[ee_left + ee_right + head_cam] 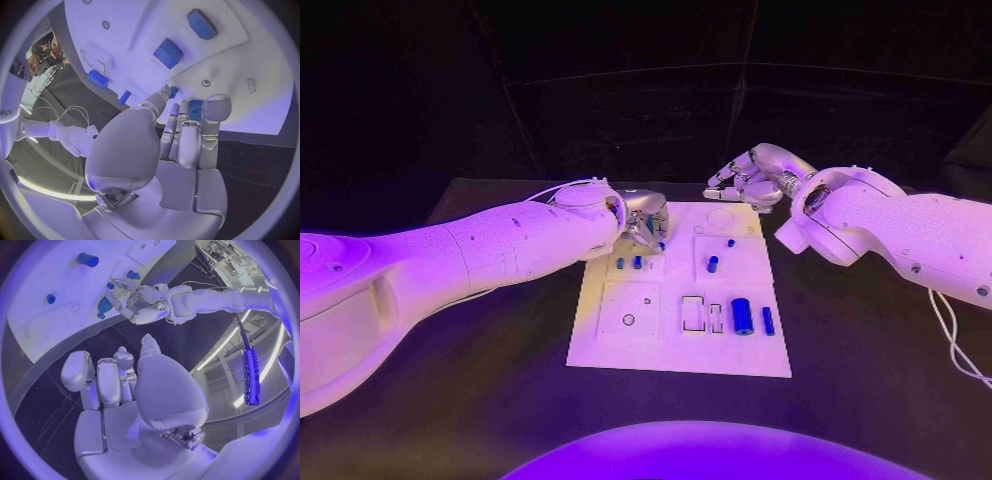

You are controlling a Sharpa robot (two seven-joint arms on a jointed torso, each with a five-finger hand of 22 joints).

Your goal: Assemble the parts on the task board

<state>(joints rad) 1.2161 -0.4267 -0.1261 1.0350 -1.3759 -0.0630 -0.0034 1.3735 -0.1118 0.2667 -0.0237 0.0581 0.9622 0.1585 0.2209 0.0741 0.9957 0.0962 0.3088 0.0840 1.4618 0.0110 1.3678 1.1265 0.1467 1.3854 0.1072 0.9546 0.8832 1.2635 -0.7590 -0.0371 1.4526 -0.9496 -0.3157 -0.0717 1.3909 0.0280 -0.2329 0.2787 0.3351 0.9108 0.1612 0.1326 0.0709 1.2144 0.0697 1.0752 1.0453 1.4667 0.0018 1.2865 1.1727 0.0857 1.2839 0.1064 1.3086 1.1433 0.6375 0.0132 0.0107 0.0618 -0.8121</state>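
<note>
A: Any writing you can read?

B: Only a few dark letters on the white arm at the rim of the left wrist view, cut off, so I cannot read a word. The task board [678,352] carries no legible label.

A: Where is the board?

B: In the middle of the black table [473,400], long side running away from the robot. Near its front edge lie a thick blue cylinder [741,316] and a thin blue bar [767,320], side by side. A small blue peg [713,264] stands further back, right of centre.

A: And the left hand?

B: The left hand [643,218] hangs over the board's far left corner, palm down, fingers bent toward the surface. In its wrist view the fingers [180,134] sit close together around something blue; whether they grasp it, I cannot tell.

A: The right one?

B: The right hand [750,178] hovers just beyond the board's far right corner, over the table, fingers loosely curled and apart, holding nothing.
</note>
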